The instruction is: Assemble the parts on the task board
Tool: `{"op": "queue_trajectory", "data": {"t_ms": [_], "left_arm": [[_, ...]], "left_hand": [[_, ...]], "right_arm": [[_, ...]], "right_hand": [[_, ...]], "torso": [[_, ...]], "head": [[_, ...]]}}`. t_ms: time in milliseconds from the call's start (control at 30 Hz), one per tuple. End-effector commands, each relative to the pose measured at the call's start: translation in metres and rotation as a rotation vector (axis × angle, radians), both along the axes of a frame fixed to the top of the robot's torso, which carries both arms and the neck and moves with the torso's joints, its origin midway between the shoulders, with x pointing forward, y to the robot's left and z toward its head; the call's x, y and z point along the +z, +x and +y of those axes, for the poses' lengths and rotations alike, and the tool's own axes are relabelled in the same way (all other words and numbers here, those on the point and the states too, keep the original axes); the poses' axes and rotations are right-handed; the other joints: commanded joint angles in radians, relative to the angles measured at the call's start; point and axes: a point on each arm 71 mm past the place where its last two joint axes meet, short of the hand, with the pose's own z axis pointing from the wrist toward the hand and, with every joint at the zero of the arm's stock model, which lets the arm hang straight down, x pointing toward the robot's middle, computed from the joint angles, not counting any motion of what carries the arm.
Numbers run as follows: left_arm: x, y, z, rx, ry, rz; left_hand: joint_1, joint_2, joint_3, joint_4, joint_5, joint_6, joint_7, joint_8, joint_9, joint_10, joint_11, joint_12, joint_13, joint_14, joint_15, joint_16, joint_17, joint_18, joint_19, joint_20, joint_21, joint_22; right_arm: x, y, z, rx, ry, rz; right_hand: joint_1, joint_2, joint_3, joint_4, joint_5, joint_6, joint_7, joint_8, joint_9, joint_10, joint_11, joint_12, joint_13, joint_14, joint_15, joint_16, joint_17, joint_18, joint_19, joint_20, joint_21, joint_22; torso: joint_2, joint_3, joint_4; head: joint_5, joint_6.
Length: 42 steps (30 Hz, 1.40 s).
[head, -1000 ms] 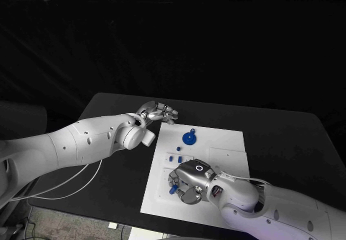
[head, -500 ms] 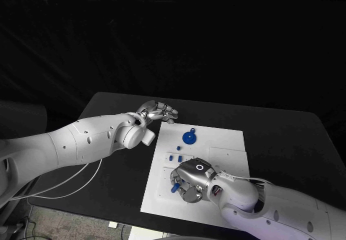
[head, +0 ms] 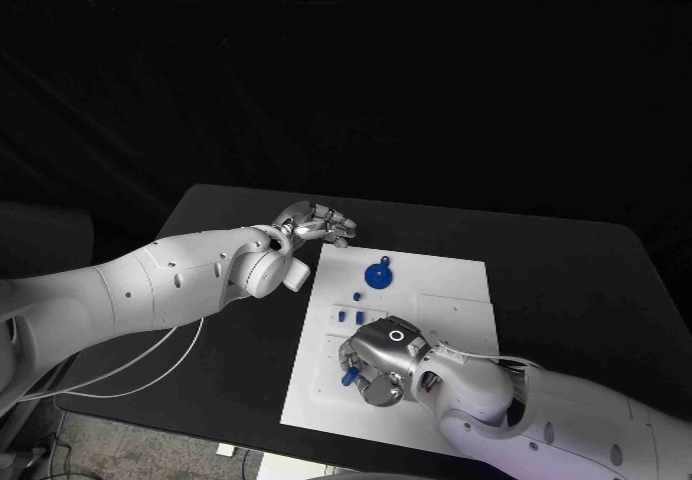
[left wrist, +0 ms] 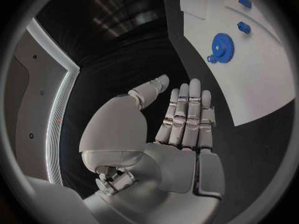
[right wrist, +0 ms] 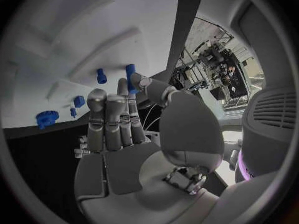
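Blue peg (head: 348,377) sits pinched in the right hand (head: 378,362) over the task board (head: 447,300); a blue gear (head: 378,275) lies farther up. Left hand (head: 315,224) hovers empty off the board's corner, fingers extended together.

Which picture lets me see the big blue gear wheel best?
The left wrist view: the blue gear shows its teeth clearly on the task board. The head view shows it small; the right wrist view shows it a little larger.

Left arm (head: 159,285): smooth white shell, small dark screw dots, thin white cable hanging below | Left hand (head: 315,224): silver segmented fingers, white palm | Right arm (head: 534,415): glossy white casing | Right hand (head: 378,362): silver metal, glowing white ring on its back
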Motion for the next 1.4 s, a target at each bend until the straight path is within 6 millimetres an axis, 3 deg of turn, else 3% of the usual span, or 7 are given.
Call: {"op": "queue_trajectory", "data": {"t_ms": [33,500,800,1033,1400], "left_arm": [[0.001,-0.0002,-0.0028,-0.016,-0.011,0.0],[0.0008,-0.0003,-0.0019,-0.016,-0.01,0.003],[0.0007,-0.0004,-0.002,-0.018,-0.01,0.005],[0.0006,-0.0004,-0.0011,-0.016,-0.009,0.006],[0.0005,-0.0004,-0.0006,-0.016,-0.009,0.007]], "left_hand": [[0.002,0.002,-0.007,0.0,-0.004,-0.009,0.0,0.006,-0.001,-0.005,0.001,-0.005,-0.001,0.006,-0.002,-0.005,0.001,0.001,0.007,-0.002,-0.003,0.002],[0.002,0.001,-0.007,-0.001,-0.004,-0.009,0.0,0.006,-0.001,-0.006,0.001,-0.005,-0.002,0.005,-0.002,-0.007,0.003,0.001,0.007,-0.002,-0.004,0.002],[0.002,0.001,-0.007,-0.001,-0.004,-0.01,0.0,0.006,-0.002,-0.007,0.002,-0.005,-0.002,0.005,-0.002,-0.007,0.004,0.001,0.007,-0.002,-0.004,0.002],[0.002,0.0,-0.007,-0.001,-0.004,-0.011,0.0,0.006,-0.002,-0.008,0.002,-0.005,-0.003,0.005,-0.001,-0.008,0.005,0.001,0.007,-0.002,-0.005,0.002],[0.002,0.0,-0.007,-0.001,-0.004,-0.011,0.0,0.006,-0.002,-0.008,0.002,-0.005,-0.003,0.005,-0.001,-0.009,0.005,0.001,0.007,-0.002,-0.005,0.003]], "right_arm": [[-0.0053,-0.0035,0.002,0.028,-0.051,0.015],[-0.0107,-0.0075,0.0063,0.04,-0.047,0.041],[-0.0092,-0.005,0.0048,0.017,-0.004,0.045],[-0.0077,-0.0037,0.0026,0.004,0.026,0.043],[-0.0039,-0.0015,-0.003,-0.024,0.091,0.035]], "right_hand": [[-0.004,0.003,0.005,-0.001,-0.001,0.008,0.0,0.007,0.007,0.005,-0.001,0.005,-0.002,-0.001,-0.01,-0.002,-0.001,0.063,0.004,-0.006,0.007,0.02],[-0.016,-0.01,0.009,-0.004,0.003,0.0,0.004,-0.002,0.006,-0.009,0.004,0.0,-0.001,-0.01,-0.005,-0.009,-0.002,0.063,-0.004,0.0,0.005,0.019],[-0.035,-0.057,-0.044,0.008,0.007,-0.076,0.04,-0.055,-0.019,-0.093,0.039,-0.054,-0.033,-0.011,0.029,-0.01,-0.003,0.063,-0.008,0.0,0.005,0.018],[-0.026,-0.073,-0.065,0.01,0.006,-0.118,0.059,-0.079,-0.034,-0.158,0.065,-0.096,-0.067,-0.022,0.054,-0.012,-0.003,0.063,-0.02,0.002,-0.004,0.017],[-0.027,-0.076,-0.082,-0.009,0.006,-0.14,0.059,-0.09,-0.043,-0.205,0.087,-0.126,-0.101,-0.046,0.075,-0.02,-0.007,0.063,-0.046,0.013,-0.02,0.016]], "torso": [[0.0,-0.0004,0.0006],[0.0,0.0,0.0013],[0.0,-0.0003,0.0004],[0.0,0.0004,0.0004],[0.0,0.0006,-0.0002]], "head": [[0.0,-0.001],[0.0,-0.004],[0.0,-0.003],[0.0,-0.003],[-0.002,-0.003]]}}
